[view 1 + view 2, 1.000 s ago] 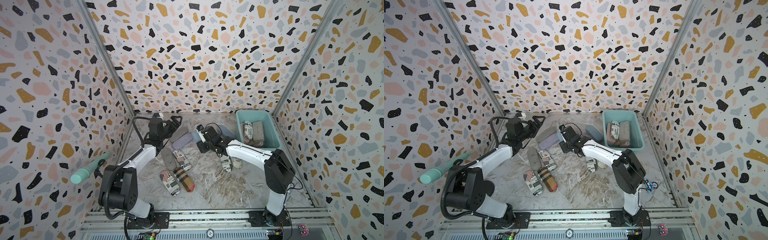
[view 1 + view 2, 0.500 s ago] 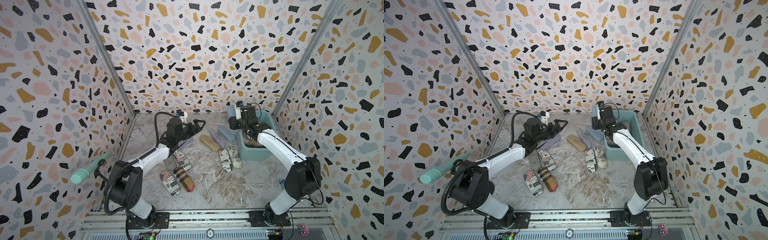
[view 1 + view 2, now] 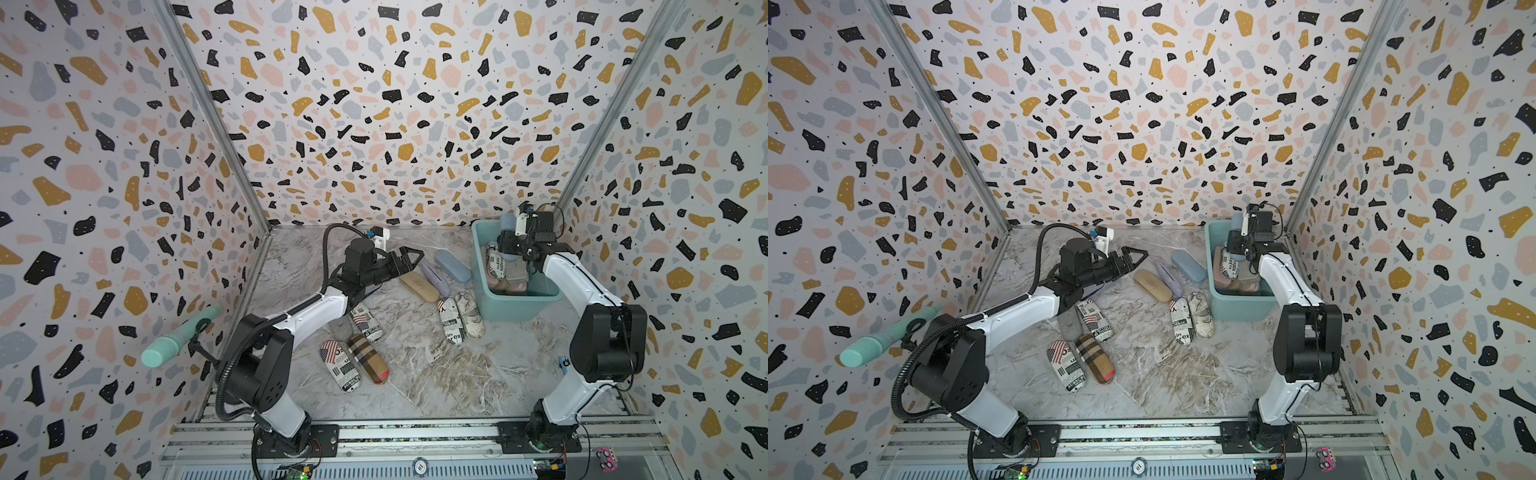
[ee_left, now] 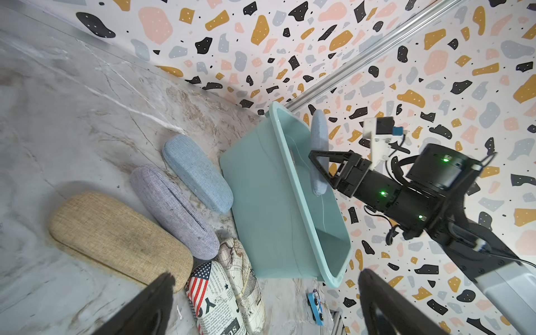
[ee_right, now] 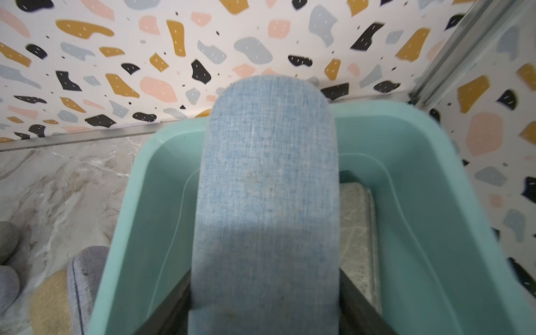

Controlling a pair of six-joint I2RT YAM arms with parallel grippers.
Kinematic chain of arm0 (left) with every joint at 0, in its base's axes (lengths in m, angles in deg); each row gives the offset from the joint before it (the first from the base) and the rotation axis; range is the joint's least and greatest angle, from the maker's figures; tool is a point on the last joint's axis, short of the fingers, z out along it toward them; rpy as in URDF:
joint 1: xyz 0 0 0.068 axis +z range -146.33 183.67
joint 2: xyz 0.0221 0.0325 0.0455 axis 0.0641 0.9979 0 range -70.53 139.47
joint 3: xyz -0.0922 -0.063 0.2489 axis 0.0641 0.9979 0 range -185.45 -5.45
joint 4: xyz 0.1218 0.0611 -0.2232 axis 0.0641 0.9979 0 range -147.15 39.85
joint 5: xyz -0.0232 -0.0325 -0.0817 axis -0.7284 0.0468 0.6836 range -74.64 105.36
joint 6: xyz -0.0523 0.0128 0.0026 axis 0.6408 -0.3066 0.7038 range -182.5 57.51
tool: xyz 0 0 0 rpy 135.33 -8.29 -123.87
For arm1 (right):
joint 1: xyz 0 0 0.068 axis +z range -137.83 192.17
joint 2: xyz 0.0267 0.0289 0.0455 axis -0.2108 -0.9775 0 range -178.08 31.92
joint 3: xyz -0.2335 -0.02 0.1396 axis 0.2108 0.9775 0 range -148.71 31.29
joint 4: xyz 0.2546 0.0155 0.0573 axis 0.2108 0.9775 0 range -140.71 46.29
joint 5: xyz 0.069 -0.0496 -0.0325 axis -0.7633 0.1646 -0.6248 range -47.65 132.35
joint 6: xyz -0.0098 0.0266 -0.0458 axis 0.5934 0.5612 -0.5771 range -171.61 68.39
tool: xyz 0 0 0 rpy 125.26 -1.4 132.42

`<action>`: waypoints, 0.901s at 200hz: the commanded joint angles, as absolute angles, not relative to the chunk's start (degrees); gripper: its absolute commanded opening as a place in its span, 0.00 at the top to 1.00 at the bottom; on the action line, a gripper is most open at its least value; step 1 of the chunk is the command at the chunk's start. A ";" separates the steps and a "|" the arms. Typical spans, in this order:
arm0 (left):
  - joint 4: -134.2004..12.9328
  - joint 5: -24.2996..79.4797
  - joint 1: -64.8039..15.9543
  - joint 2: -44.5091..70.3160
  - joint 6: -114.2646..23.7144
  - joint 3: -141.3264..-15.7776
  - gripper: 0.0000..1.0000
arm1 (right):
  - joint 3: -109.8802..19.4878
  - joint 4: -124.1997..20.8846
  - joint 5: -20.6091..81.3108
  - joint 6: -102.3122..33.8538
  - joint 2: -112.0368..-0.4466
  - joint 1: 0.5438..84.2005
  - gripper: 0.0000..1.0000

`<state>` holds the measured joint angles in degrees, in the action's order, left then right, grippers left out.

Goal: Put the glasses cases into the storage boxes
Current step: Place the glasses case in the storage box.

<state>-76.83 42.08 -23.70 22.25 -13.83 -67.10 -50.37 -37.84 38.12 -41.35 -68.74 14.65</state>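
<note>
The teal storage box stands at the back right with several glasses cases inside, among them a newspaper-print one. My right gripper is shut on a blue case, held on end over the box's far end. My left gripper hangs open and empty above the table's middle. Beside it lie a tan case, a lilac case and another blue case. Printed cases and a plaid case lie nearer the front.
A mint-green ribbed cylinder sticks out from the left wall. A small blue toy car lies by the right arm's elbow. Patterned walls close in on three sides, and a metal rail runs along the front.
My right arm swung from the table's middle to above the box, carrying the blue case. My left arm moved from the back left towards the middle, still open.
</note>
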 commanded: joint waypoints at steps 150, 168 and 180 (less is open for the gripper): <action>-75.72 42.63 -23.52 23.52 -16.08 -69.39 0.00 | -52.36 -41.75 23.71 -35.90 -74.30 16.04 0.25; -75.69 42.61 -23.53 23.41 -16.09 -69.40 0.00 | -51.81 -42.12 23.95 -35.64 -73.02 16.08 0.25; -75.62 42.61 -23.48 23.31 -16.13 -69.50 0.00 | -51.11 -42.64 24.15 -35.35 -71.83 16.10 0.26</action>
